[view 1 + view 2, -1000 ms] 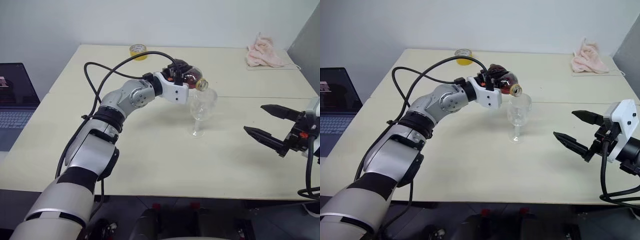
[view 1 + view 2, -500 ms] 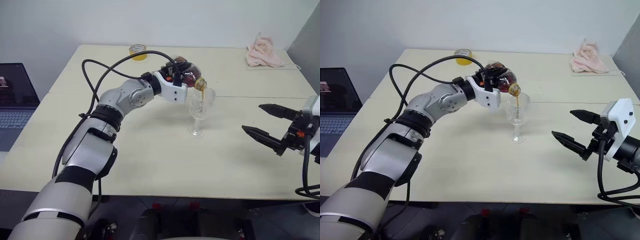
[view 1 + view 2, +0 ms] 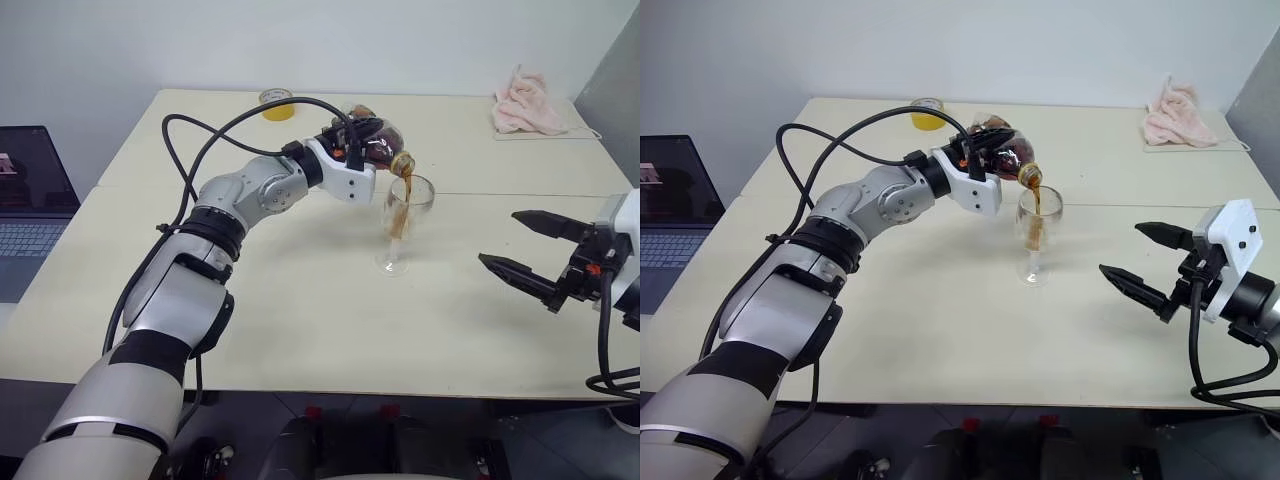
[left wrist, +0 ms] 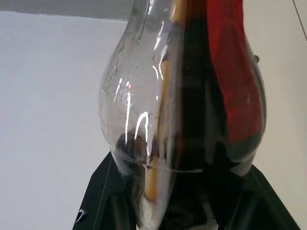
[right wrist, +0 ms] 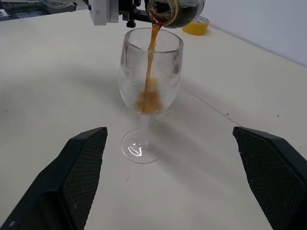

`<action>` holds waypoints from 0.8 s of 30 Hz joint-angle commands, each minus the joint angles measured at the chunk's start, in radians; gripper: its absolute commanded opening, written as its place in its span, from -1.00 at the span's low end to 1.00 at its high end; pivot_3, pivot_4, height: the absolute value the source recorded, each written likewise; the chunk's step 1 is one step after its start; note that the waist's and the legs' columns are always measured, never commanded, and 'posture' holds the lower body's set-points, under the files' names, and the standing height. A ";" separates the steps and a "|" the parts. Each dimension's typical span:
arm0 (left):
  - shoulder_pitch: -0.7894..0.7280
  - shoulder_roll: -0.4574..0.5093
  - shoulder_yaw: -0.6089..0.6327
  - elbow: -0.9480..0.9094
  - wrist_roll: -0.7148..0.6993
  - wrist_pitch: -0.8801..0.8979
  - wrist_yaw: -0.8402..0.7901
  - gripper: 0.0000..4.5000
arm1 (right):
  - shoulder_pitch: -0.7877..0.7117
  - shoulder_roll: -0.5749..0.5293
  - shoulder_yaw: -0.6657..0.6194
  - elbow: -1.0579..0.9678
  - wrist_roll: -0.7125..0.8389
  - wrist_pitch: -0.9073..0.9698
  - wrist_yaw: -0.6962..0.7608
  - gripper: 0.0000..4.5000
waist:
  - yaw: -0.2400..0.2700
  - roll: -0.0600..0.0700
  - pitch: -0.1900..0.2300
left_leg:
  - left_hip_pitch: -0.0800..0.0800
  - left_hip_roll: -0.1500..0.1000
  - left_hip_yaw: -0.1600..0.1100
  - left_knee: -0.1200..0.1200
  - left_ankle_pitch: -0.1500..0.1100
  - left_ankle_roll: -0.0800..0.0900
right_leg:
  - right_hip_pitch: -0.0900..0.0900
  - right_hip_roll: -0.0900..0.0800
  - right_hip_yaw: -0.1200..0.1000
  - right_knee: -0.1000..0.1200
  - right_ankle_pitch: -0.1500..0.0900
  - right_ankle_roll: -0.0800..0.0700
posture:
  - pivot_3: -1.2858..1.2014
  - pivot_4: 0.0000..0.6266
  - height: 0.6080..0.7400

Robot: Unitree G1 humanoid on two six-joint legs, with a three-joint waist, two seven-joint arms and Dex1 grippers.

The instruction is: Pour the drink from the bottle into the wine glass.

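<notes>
Nearest, at the right edge of the table (image 3: pixel 300 330), the right gripper (image 3: pixel 528 250) hangs well above the surface, jaws spread wide and holding nothing, pointed toward the wine glass (image 3: pixel 402 225) but well apart from it. Mid-table, the wine glass stands upright on its round foot, untouched by either gripper. A thin brown stream of the drink (image 5: pixel 149 52) falls from the bottle's mouth into the bowl, and a little liquid has gathered at the bottom of the bowl, so the glass is far from full. Just above and behind the rim, the left gripper (image 3: pixel 358 152) is clamped around the body of the bottle (image 3: pixel 378 148), which is tipped with its mouth down over the glass; dark liquid shows inside it in the left wrist view. Farther back, a yellow tape roll (image 3: pixel 275 103) sits near the far edge, and a pink cloth (image 3: pixel 525 102) lies at the far right corner. Step in hand: the pour itself, early on by my reading. The next move likely calls for holding the mouth over the bowl, tipping slowly as the bottle empties, then righting it before the glass overfills.
</notes>
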 commanded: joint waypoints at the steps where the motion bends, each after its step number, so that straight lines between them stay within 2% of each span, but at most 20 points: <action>1: -0.046 0.014 0.005 -0.022 0.005 0.002 0.040 -0.24 | -0.011 -0.006 -0.013 -0.016 -0.004 -0.025 -0.004 1.00 | 0.000 0.000 0.000 | 0.000 0.000 0.000 0.000 0.000 0.000 | 0.000 0.000 0.000 0.000 0.000 0.000 | 0.03 -0.52 1.00; 24: -0.074 0.025 -0.003 -0.002 0.035 0.026 0.101 -0.24 | -0.011 -0.007 -0.010 -0.008 -0.008 -0.030 0.000 1.00 | 0.000 0.000 0.000 | 0.000 0.000 0.000 0.000 0.000 0.000 | 0.000 0.000 0.000 0.000 0.000 0.000 | 0.03 -0.52 1.00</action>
